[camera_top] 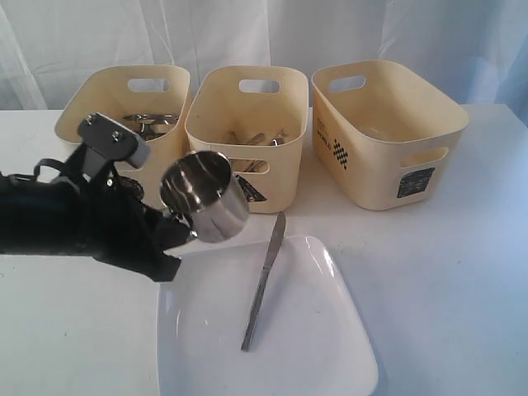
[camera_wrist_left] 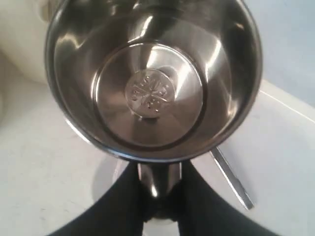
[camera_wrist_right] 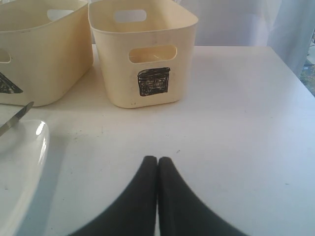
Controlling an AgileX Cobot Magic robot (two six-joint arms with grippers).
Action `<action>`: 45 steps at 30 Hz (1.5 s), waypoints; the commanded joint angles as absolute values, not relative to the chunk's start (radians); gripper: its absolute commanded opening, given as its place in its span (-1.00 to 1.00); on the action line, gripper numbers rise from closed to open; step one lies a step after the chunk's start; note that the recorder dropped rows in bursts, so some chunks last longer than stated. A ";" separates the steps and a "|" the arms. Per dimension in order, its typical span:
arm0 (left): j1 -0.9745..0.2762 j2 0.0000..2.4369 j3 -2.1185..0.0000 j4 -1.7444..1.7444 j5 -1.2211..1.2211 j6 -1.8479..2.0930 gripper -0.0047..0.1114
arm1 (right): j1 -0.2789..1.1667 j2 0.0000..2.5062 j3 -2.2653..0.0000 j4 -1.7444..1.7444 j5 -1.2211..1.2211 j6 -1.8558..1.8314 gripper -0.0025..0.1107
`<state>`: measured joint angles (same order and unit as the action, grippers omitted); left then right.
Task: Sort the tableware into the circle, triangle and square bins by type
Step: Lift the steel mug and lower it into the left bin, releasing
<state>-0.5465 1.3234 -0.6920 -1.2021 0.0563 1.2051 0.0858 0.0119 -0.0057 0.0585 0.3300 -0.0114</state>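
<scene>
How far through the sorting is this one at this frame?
Done: steel pieces lie in the left bin, cutlery in the middle bin. In hand: the left gripper holds a steel mug by its handle. Left: the knife lying across the white plate.

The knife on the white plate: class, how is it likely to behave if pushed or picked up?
The knife looks like thin steel, so it is probably stiff and fairly light. On the glossy plate it would likely slide or spin when pushed. One end overhangs the rim, so pressing there might tilt it.
</scene>
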 commanded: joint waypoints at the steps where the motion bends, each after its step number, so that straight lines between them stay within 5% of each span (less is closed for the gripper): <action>1: -0.550 1.235 -0.693 -1.194 -0.101 1.212 -0.92 | 0.079 0.008 0.000 0.052 0.321 -0.006 -0.96; 14: -0.465 1.268 -0.842 -1.059 -0.425 1.208 -0.92 | 0.079 0.008 0.000 0.052 0.321 -0.006 -0.96; 23: -0.300 1.541 -1.130 -1.058 -0.212 1.203 -0.92 | 0.079 0.008 0.000 0.052 0.321 -0.006 -0.96; 33: -0.291 1.769 -1.201 -1.189 -0.161 1.207 -0.91 | 0.079 0.008 0.000 0.052 0.321 -0.006 -0.96; 42: -0.291 1.768 -1.201 -1.203 -0.133 1.203 0.09 | 0.079 0.008 0.000 0.052 0.321 -0.006 -0.96; 45: -0.291 1.749 -1.201 -1.217 -0.139 1.203 0.19 | 0.079 0.008 0.000 0.052 0.321 -0.006 -0.96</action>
